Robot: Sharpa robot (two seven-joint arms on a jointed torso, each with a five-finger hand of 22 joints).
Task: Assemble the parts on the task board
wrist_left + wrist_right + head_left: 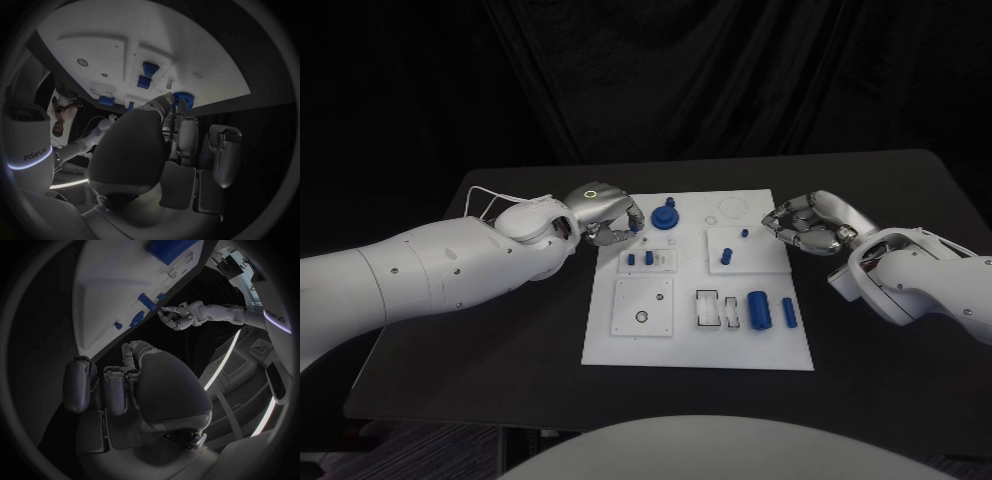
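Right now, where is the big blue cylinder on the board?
In the head view, the big blue cylinder lies in the task board's near right part, between a white piece and a slimmer blue part.

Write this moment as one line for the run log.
left hand: at blue round part, contact unclear | right hand: holds nothing, beside task board | large blue cylinder: lying on board

I see the task board [625,345] lying in the middle of the table [473,370]. My left hand [600,215] is at the board's far left corner, just beside a round part [665,217] that stands there. My right hand [808,222] is off the board's right edge, over the table. Two small pegs [639,259] stand on the left half — two long parts [772,310] lie side by side on the right half
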